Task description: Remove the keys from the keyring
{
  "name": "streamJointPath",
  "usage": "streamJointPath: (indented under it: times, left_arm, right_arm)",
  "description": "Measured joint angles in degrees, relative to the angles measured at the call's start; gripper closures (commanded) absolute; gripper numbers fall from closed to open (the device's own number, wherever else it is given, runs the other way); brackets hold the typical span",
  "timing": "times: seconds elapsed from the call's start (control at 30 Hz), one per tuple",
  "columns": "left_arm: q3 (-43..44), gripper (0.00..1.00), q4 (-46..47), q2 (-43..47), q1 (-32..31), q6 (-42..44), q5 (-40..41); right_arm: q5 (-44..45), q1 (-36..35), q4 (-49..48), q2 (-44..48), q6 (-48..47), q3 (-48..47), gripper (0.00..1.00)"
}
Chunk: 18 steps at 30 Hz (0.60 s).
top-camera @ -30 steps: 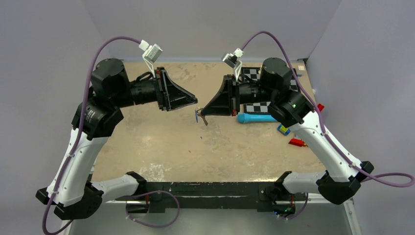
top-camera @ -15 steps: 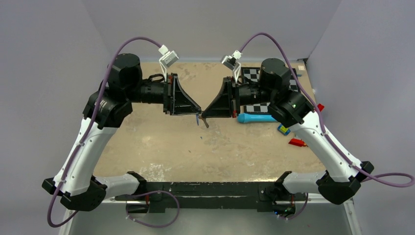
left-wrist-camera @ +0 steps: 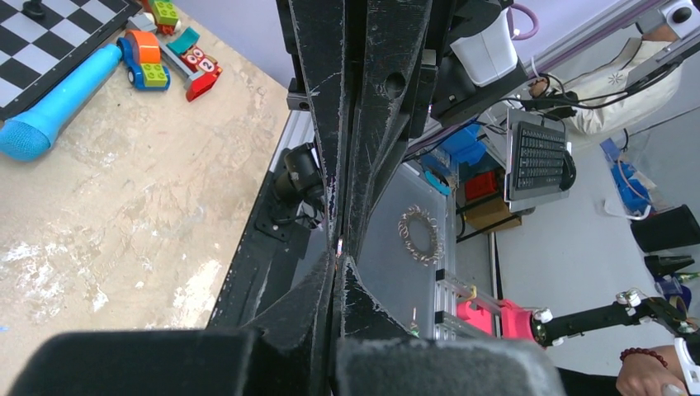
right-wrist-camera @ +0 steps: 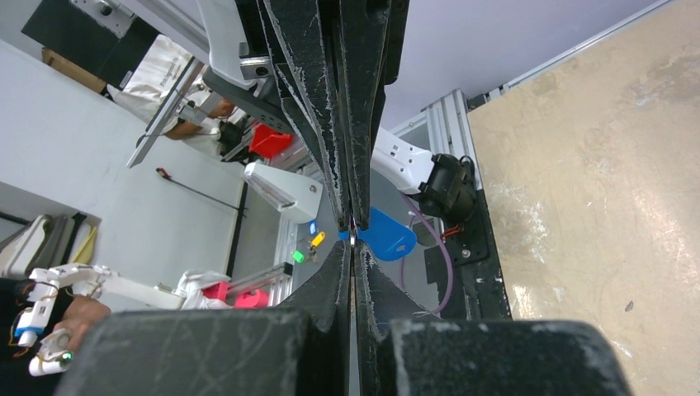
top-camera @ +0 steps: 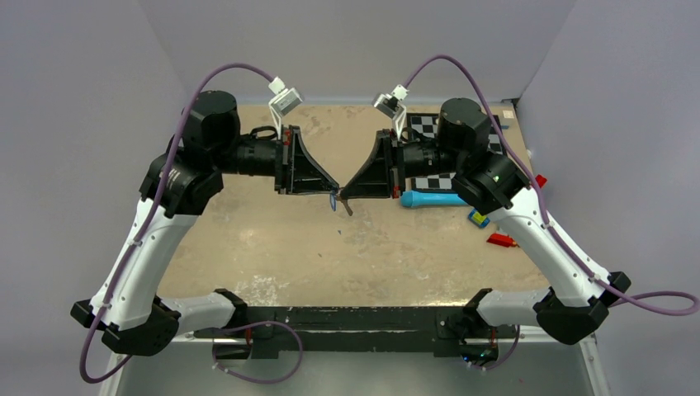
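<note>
Above the middle of the table my two grippers meet tip to tip. The keys (top-camera: 334,200) hang between them as a tiny bunch: a bright blue oval plastic piece (right-wrist-camera: 384,235) with thin grey metal bits. My right gripper (top-camera: 343,195) (right-wrist-camera: 352,246) is shut on a thin metal part right beside the blue piece. From the opposite side my left gripper (top-camera: 333,190) (left-wrist-camera: 339,254) is shut too, with a small bright metal bit pinched at its tips. The metal is too small to tell ring from key.
A long light-blue microphone lies just right of the right gripper, by a checkerboard mat (top-camera: 433,126). A small blue-and-yellow block (top-camera: 478,218) and red pieces (top-camera: 501,241) sit at the right edge. Bare tan tabletop (top-camera: 272,239) lies below the grippers.
My left arm swung right until its tips met the right gripper's at the hanging bunch, and its jaws closed there. The right arm has held still.
</note>
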<state>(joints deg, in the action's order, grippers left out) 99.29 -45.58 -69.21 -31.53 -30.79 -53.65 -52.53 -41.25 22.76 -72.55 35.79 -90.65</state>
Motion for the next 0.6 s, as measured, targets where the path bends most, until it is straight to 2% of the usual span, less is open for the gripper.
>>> streamJointPath:
  times: [0.23, 0.6]
  left_arm:
    - [0.0, 1.0, -0.02, 0.28, 0.0, -0.07, 1.46]
    - [-2.27, 1.0, 3.61, 4.04, -0.09, -3.82, 8.92]
  right_arm:
    - [0.15, 0.02, 0.0, 0.0, -0.07, 0.0, 1.0]
    - [1.03, 0.0, -0.11, 0.55, -0.17, 0.02, 1.0]
